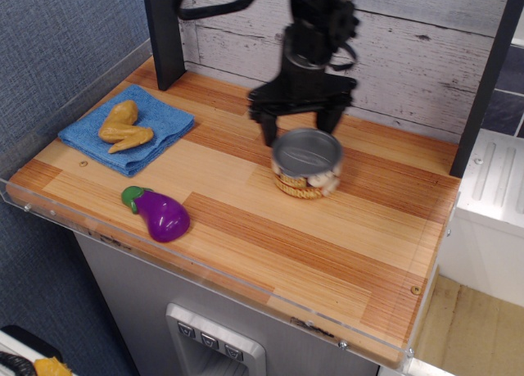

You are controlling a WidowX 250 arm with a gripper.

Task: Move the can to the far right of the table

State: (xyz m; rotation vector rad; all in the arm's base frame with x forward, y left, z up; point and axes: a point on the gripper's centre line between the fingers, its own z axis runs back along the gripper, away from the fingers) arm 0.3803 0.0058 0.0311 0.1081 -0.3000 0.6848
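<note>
The can (307, 165), a short wide tin with a grey lid and a red-and-cream label, stands upright on the wooden table (270, 237), right of centre and slightly motion-blurred. My black gripper (301, 133) hangs straight down right behind the can. Its two fingers (268, 129) are spread about as wide as the can, and their tips sit at the can's back rim. The jaws stand open, and nothing is clamped between them. The right fingertip is partly hidden behind the can's lid.
A purple toy eggplant (160, 213) lies near the front left edge. A blue cloth (160, 118) with a yellow toy chicken wing (123, 126) lies at the back left. A black post (162, 32) stands at the back left and another (487, 81) at the right edge. A whitewashed plank wall runs behind.
</note>
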